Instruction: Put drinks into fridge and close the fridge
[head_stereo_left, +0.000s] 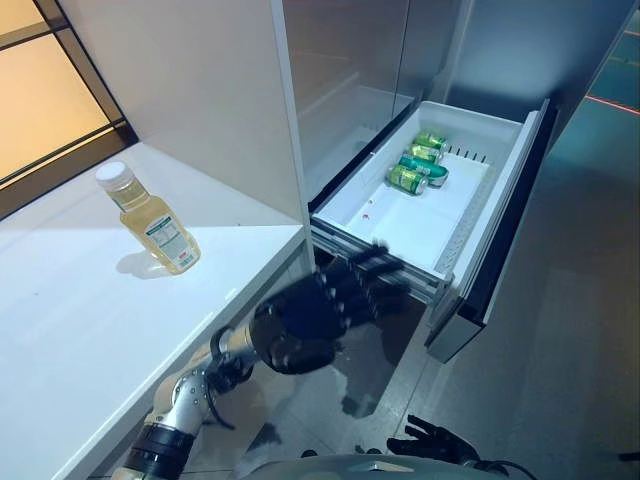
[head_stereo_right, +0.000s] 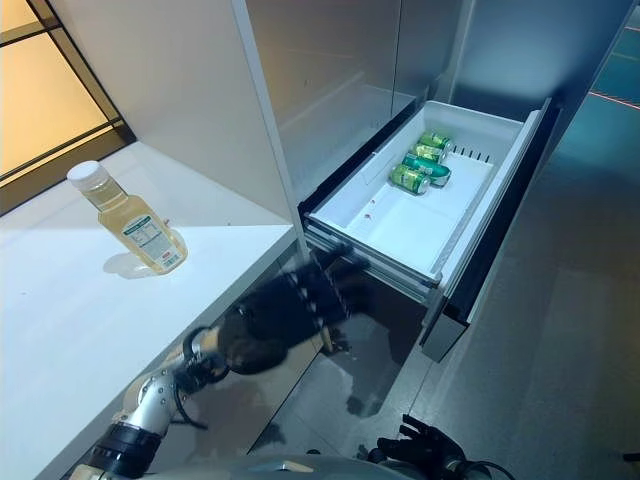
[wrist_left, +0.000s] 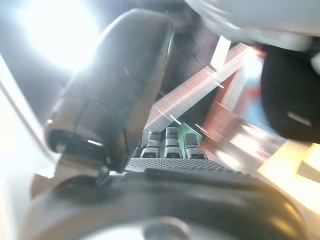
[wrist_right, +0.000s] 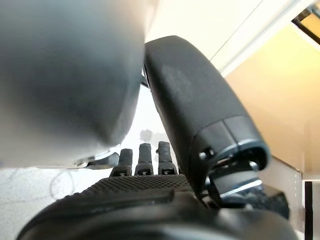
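A bottle of yellow drink with a white cap (head_stereo_left: 150, 220) stands tilted on the white counter (head_stereo_left: 70, 330). Green cans (head_stereo_left: 420, 165) lie at the back of the open white fridge drawer (head_stereo_left: 400, 225). My left hand (head_stereo_left: 310, 320) is in the air off the counter's edge, just below the drawer's near left corner. Its fingers (head_stereo_left: 385, 270) are straight and hold nothing. It also shows in the left wrist view (wrist_left: 170, 145). My right hand (head_stereo_left: 435, 440) hangs low near the floor, relaxed and empty. Its straight fingers (wrist_right: 145, 157) show in the right wrist view.
The drawer's dark front panel (head_stereo_left: 515, 210) juts out to the right over the grey floor (head_stereo_left: 570, 350). The fridge's grey doors (head_stereo_left: 350, 70) rise behind the drawer. A white wall panel (head_stereo_left: 200, 90) backs the counter, with a window (head_stereo_left: 40, 90) at far left.
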